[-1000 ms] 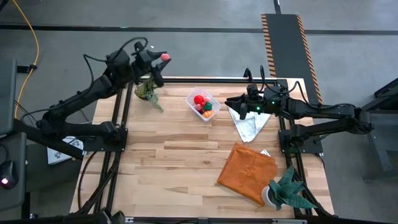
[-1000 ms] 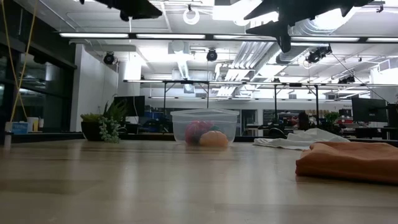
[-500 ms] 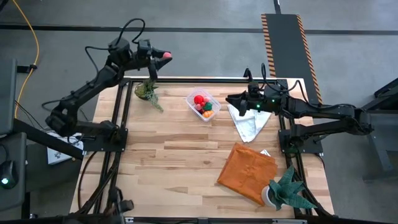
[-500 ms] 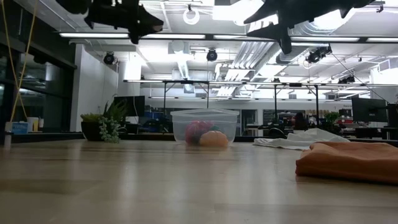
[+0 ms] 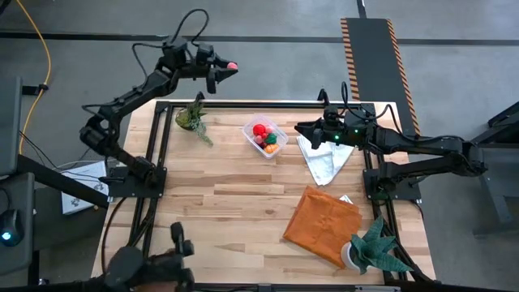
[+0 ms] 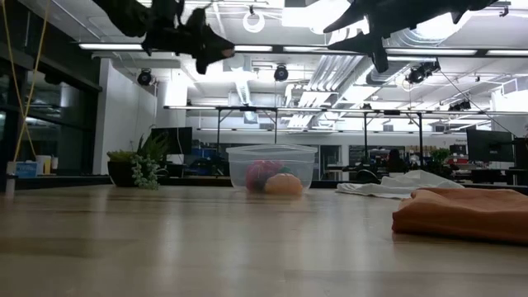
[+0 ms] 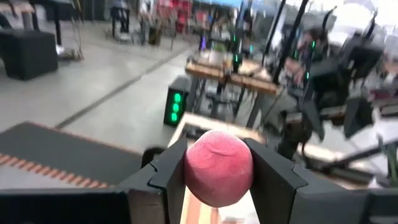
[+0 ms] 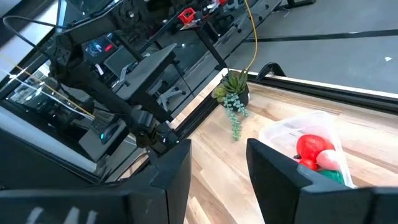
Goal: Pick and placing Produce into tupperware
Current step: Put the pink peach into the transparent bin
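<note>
- High view: the left gripper (image 5: 230,66) hangs beyond the bench's (image 5: 243,203) far edge, above the floor, clear of all bench items.
- Left wrist view: the left gripper is clamped on a pink round produce piece (image 7: 218,167); both fingers (image 7: 169,173) press its sides.
- The right gripper (image 5: 300,130) hovers over the white cloth (image 5: 324,162), just beside the tupperware (image 5: 265,137). Its fingers stand apart with nothing between them.
- The tupperware sits near the far edge, holding red, pink, orange and green produce (image 5: 260,131).
- A potted plant (image 5: 193,118) stands at the far left corner; an orange cloth (image 5: 322,225) and a second plant (image 5: 373,250) lie near the right.
- The bench's centre and left near area are bare wood.
</note>
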Tool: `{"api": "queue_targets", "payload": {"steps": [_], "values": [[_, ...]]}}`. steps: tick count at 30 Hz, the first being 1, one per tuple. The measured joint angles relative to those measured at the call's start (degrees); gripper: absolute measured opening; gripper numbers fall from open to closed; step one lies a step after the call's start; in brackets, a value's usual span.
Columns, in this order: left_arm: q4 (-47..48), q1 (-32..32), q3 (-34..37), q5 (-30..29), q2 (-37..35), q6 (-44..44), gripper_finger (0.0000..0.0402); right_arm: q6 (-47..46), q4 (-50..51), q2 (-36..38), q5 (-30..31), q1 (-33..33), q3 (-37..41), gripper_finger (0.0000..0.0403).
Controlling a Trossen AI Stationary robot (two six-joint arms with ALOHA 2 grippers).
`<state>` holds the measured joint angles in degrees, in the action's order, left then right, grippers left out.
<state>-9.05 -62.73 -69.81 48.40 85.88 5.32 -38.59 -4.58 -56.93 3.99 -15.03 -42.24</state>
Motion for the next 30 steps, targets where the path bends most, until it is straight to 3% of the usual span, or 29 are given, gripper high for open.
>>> {"api": "queue_targets", "payload": {"steps": [8,16,20,30], "values": [[16.8,3.6,-6.5,-3.5,6.2,-13.0,0.0136,0.0,0.0,-0.1,0.1,0.0,0.0,0.0144],[23.6,8.3,-7.5,-10.6,10.2,-20.4,0.0136,0.0,0.0,-2.1,0.0,0.0,0.0,0.0144],[25.3,10.7,-7.5,-15.1,10.6,-21.6,0.0136,-0.2,0.0,-3.5,-1.1,0.0,0.0,0.0144],[33.2,14.1,-9.7,-18.4,10.6,-21.9,0.0136,0.4,-0.6,-4.7,-2.1,0.0,0.0,0.0144]]}}
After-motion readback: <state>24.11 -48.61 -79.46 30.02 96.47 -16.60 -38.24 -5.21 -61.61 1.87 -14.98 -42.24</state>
